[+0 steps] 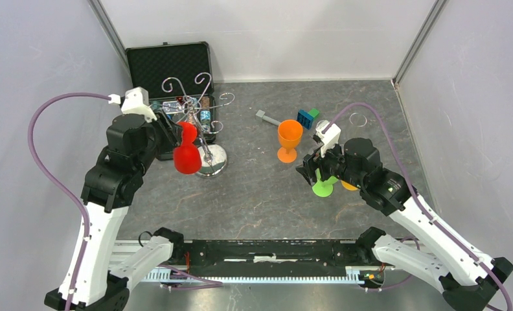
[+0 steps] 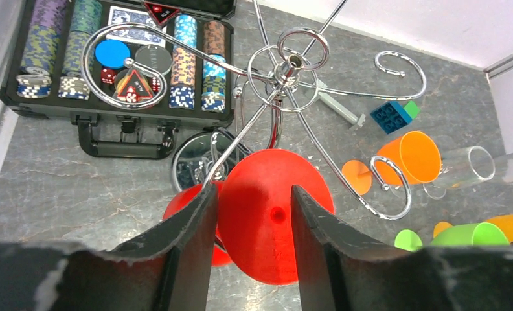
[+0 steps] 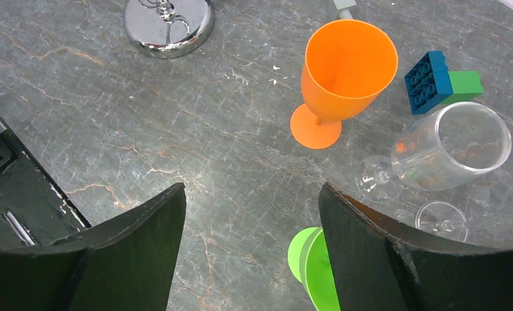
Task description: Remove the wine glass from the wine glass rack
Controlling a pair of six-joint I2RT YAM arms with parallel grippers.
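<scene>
A red wine glass [image 1: 187, 155] hangs upside down on the silver wine glass rack [image 1: 212, 163], among its curled hooks [image 2: 286, 65]. My left gripper [image 1: 175, 135] is at the glass's foot. In the left wrist view its part-closed fingers [image 2: 254, 191] lie across the red foot [image 2: 260, 220], which spreads wider than the gap. Whether they press on the glass I cannot tell. My right gripper [image 1: 311, 172] hangs open over bare table [image 3: 250, 188], with a green glass [image 3: 315, 269] beside its right finger [image 3: 364, 253].
An open black case [image 1: 170, 61] of poker chips stands behind the rack. An orange glass [image 1: 290, 139] stands mid-table. A clear glass [image 3: 448, 146] stands upright. A blue-green brick [image 1: 307, 116] and a grey piece [image 1: 267, 118] lie further back.
</scene>
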